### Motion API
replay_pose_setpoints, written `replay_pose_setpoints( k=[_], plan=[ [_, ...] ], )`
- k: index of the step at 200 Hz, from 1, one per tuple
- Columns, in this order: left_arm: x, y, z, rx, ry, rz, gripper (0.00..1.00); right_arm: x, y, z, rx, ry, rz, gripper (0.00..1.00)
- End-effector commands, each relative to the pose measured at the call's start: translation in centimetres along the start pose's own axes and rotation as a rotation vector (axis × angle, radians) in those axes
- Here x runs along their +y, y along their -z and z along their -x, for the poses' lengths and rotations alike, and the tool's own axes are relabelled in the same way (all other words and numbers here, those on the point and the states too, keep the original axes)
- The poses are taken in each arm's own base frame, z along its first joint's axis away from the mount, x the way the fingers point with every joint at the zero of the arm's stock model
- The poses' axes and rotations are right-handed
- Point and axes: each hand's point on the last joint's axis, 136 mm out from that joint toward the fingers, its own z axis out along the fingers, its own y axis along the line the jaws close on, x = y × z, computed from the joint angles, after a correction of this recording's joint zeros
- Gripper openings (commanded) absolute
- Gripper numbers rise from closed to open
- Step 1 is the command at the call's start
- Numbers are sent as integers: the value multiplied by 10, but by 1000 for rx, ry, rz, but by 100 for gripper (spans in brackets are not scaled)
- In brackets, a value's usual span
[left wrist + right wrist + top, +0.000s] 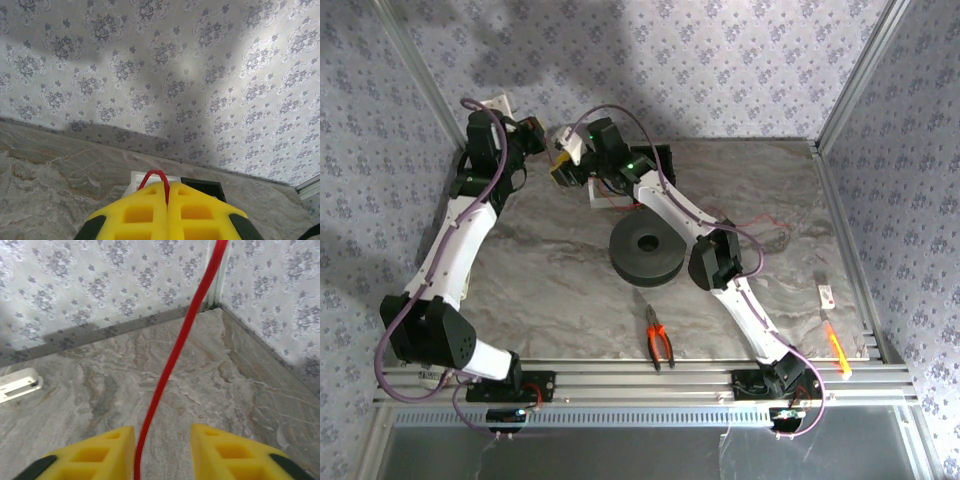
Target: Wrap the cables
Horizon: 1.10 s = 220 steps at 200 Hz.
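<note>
Left hand (167,186) closed on a red cable loop (154,174) at its tips; right hand (162,432) open around a red strand (175,355) running from 6 toward 12 o'clock.

Pale lilac-grey on the wallpaper (150,75), printed with darker floral medallions. Marbled grey and tan with white veins on the table (540,250). Bright yellow on left gripper (167,186) and right gripper (161,430), turning black toward 6 o'clock. Red on the cable (175,355). Matte black on the spool (630,262); orange handles on the pliers (658,342) at its 6 o'clock. Purple on the arm cords (382,350).
</note>
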Motion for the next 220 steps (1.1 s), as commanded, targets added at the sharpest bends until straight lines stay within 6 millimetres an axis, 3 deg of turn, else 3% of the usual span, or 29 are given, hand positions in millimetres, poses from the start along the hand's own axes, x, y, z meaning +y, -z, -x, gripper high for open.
replay_pose_setpoints(
  k=[1, 50, 110, 149, 194, 220],
  plan=[
    [-11, 24, 18, -56, -10, -28, 0, -18, 2, 9, -26, 23, -92, 25],
    [16, 45, 11, -60, 26, 30, 0, -28, 5, 17, -46, 56, -134, 0],
    [45, 75, 0, -61, 45, 106, 0, -38, 13, 19, -55, 52, -127, 0],
    [63, 85, -21, -25, 62, 154, 0, -46, 21, 25, -73, 33, -129, 0],
    [69, 86, -46, 50, 70, 158, 0, -45, 24, 29, -75, 60, -137, 0],
    [63, 90, -54, 107, 41, 129, 0, -45, 26, 27, -54, 104, -138, 0]
  ],
)
